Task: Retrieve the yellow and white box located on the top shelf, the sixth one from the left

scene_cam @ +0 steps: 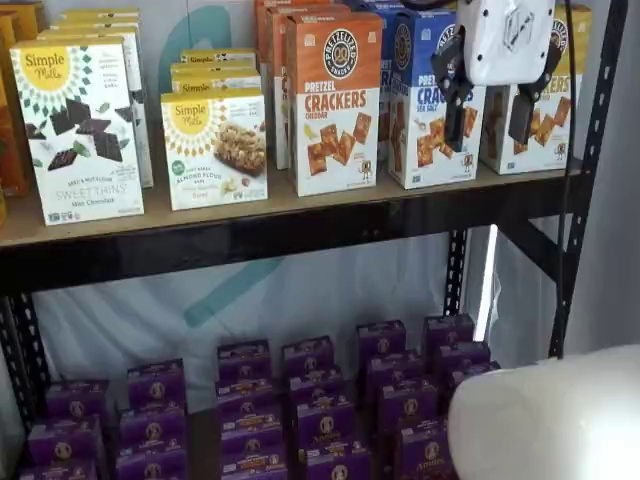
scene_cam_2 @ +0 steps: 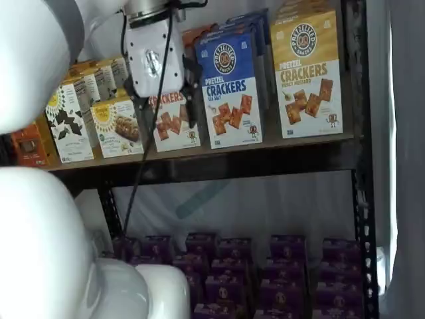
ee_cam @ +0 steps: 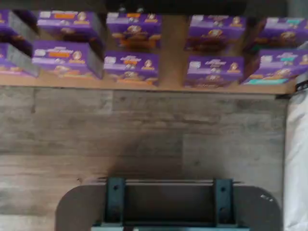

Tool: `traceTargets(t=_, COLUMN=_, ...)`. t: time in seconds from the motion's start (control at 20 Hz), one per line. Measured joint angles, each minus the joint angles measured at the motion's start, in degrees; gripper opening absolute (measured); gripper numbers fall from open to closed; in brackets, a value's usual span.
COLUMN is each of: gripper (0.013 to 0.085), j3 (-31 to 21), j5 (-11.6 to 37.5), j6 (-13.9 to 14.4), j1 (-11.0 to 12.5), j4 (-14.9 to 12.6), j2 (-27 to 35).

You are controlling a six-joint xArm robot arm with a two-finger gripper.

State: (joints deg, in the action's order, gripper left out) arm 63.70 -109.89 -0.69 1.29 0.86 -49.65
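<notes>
Several yellow and white boxes (scene_cam_2: 307, 74) on top shelf (scene_cam_2: 219, 163)

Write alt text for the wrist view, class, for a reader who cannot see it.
Looking down: two rows of small purple boxes sit on a light wooden board above a grey wood-plank floor. A dark mount with teal brackets fills the near edge; the brackets are the pincer's fingers.

Yellow and white box (scene_cam_2: 306, 73) upright on top shelf (scene_cam_2: 219, 158)
</notes>
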Motion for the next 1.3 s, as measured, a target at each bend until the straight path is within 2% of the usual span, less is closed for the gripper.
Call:
traceTargets(t=0.15, gripper=0.085, j3=-0.5, j5=2.7, j6=-3.1, j1=2.8, j4=-1.3, j2=0.5)
traceTargets(t=0.3, gripper=0.085, j3=-0.6, j5=6.6, j6=-8.7, j1=8.7, j4=-1.2, j2=1.6)
traceTargets(t=0.6, gripper=0.085, j3=-0.1, j5=12.8, j6=-16.7, j1=17.3, j4=-0.3, j2=4.3)
traceTargets(t=0.85, gripper=0.085, j3=2.1, j5=17.8, j6=-24.0, j1=25.1, j4=1.9, j2=8.2)
traceTargets(t=1.0, gripper=0.085, j3=4.3, j5=19.7, j6=-27.7, j1=29.1, j4=3.3, j2=10.9)
traceTargets(t=1.2, gripper=0.085, j3=7.7, j5=20.4, j6=-31.3, j1=33.0, j4=5.9, j2=14.4)
traceTargets(t=1.3, gripper=0.085, j3=9.3, j5=20.8, j6=-32.5, j1=34.2, j4=6.6, j2=16.0)
